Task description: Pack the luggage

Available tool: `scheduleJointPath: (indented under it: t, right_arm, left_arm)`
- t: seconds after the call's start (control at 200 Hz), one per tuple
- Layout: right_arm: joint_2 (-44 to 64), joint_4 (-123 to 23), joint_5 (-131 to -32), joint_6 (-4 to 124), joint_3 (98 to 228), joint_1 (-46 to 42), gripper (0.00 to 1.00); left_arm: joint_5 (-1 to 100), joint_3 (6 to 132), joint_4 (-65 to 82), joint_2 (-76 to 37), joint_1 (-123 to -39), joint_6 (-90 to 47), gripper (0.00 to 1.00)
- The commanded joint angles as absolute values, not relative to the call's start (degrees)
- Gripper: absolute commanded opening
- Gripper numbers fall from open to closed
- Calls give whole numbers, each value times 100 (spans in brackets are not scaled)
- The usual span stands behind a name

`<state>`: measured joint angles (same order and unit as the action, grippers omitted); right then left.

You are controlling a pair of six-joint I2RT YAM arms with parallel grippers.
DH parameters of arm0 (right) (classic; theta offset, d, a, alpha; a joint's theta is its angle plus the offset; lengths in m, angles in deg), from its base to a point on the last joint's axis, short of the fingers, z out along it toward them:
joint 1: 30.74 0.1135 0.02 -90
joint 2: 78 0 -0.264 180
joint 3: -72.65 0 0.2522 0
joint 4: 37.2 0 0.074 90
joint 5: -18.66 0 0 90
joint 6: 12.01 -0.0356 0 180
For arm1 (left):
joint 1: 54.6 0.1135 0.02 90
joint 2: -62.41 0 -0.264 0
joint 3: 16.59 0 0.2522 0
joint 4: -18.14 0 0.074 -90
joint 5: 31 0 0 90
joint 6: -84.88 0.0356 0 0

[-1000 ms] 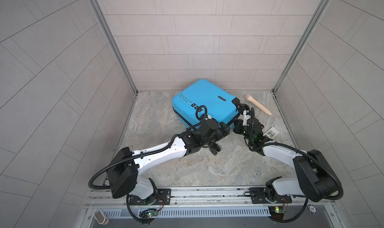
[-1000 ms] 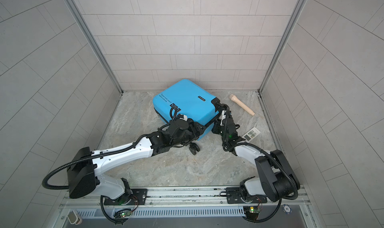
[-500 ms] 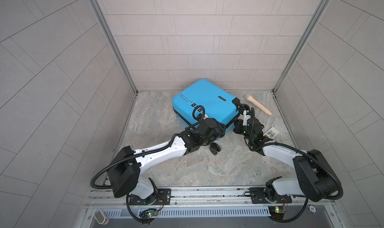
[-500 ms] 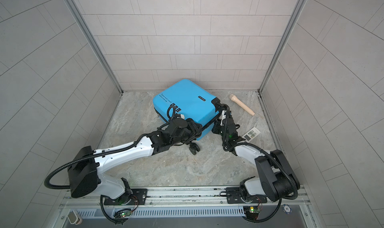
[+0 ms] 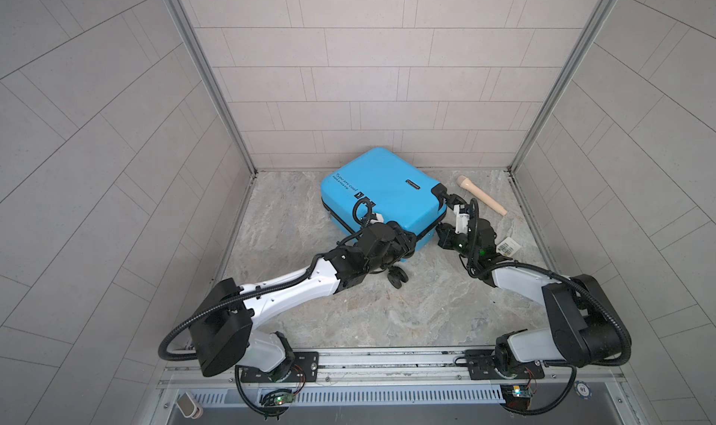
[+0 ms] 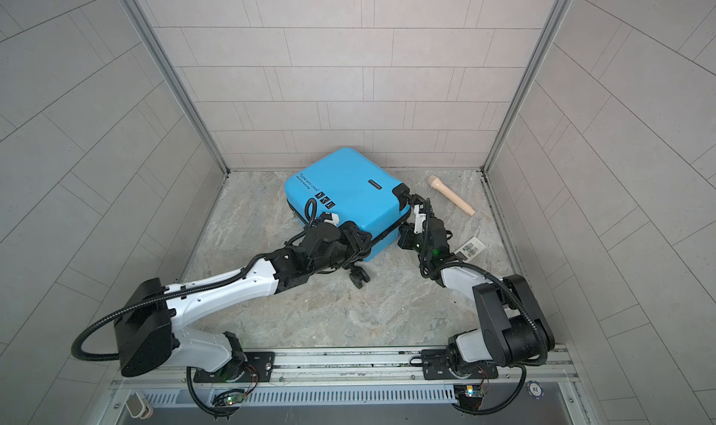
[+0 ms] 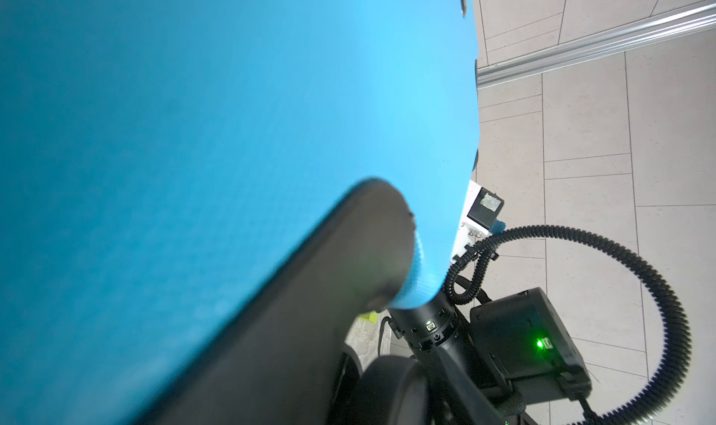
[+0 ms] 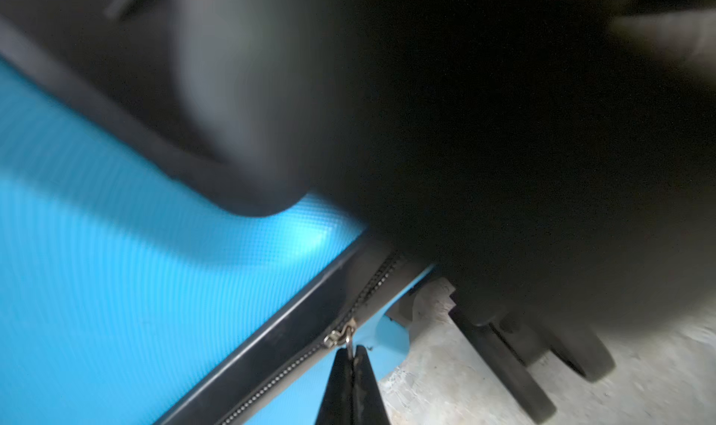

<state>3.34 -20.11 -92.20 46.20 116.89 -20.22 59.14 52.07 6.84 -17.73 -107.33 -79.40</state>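
Observation:
The luggage point(image 5: 381, 194) point(image 6: 346, 188) is a bright-blue hard-shell suitcase lying flat and zipped near the back wall. My left gripper point(image 5: 405, 244) point(image 6: 362, 242) clamps its near corner, just above a black spinner wheel point(image 5: 398, 277). In the left wrist view one black finger point(image 7: 310, 287) lies flat on the blue shell point(image 7: 232, 113); the other is hidden below. My right gripper point(image 8: 351, 359) point(image 5: 444, 236) is shut on the metal zipper pull point(image 8: 350, 339) at the black zipper point(image 8: 294, 365) on the right side edge.
A beige wooden handle-shaped object point(image 5: 481, 195) lies at the back right. A white barcode tag point(image 5: 508, 246) sits on the floor beside my right arm. Tiled walls enclose the marble floor point(image 5: 387, 318) on three sides.
My left gripper's jaws have narrowed onto the suitcase's near corner. The right gripper has stayed shut at the zipper, and the suitcase has not moved.

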Motion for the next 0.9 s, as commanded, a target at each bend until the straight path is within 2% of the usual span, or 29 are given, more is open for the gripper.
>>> scheduleJointPath:
  t: [0.0, 0.37, 0.59, 0.62, 0.68, 0.716, 0.781, 0.891]
  right_arm:
    - [631, -1994, -8994, 4628, 11708, -2340, 0]
    - [841, -1571, -8945, 4418, 11710, -2613, 0]
    - [878, -1535, -9327, 4397, 11822, -2670, 0]
    - [869, -1572, -9377, 4411, 11836, -2663, 0]
    - [842, -1672, -9391, 4467, 11842, -2616, 0]
    - [825, -1729, -9386, 4513, 11843, -2573, 0]
    - [779, -1800, -9321, 4555, 11819, -2503, 0]
    - [709, -1857, -9205, 4574, 11772, -2414, 0]
  left_arm:
    - [6072, 5239, 617, -1141, -10682, -7460, 0]
    - [5922, 5032, -113, -412, -10501, -7210, 0]
    - [5863, 4752, -491, -64, -10389, -7294, 0]
    - [5762, 4826, -553, -106, -10396, -7310, 9]
    - [5464, 5045, -751, -268, -10431, -7373, 47]
    - [5400, 5197, -878, -385, -10515, -7406, 60]
    - [5483, 5376, -843, -565, -10765, -7483, 72]
    - [5508, 5469, -251, -902, -11081, -7816, 82]
